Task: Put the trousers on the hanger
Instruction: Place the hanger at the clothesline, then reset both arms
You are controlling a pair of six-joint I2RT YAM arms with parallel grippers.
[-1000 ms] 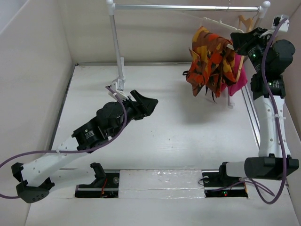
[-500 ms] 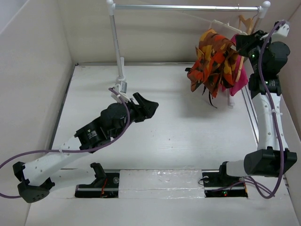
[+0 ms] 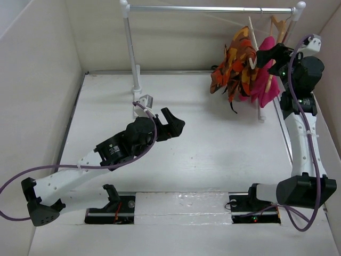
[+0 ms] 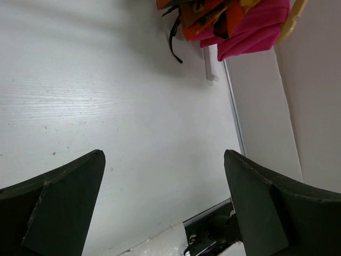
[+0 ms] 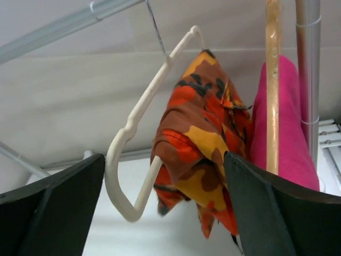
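Up at the rail (image 3: 208,8) the trousers (image 5: 202,138) drape over the hanger (image 5: 128,128) — right gripper (image 3: 264,56) and left gripper (image 3: 176,124) both spread, empty — so retreat straight back, snagging no cloth.

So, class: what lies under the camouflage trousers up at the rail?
The cream hanger: both arms, the end curves and the hook show, but the trousers cover most of its lower bar.

Cut off by the left wrist view's top edge: trousers (image 4: 200,13) and pink garment (image 4: 250,29) (lower folds only). Buried under trousers in the right wrist view: most of the lower bar of hanger (image 5: 146,96).
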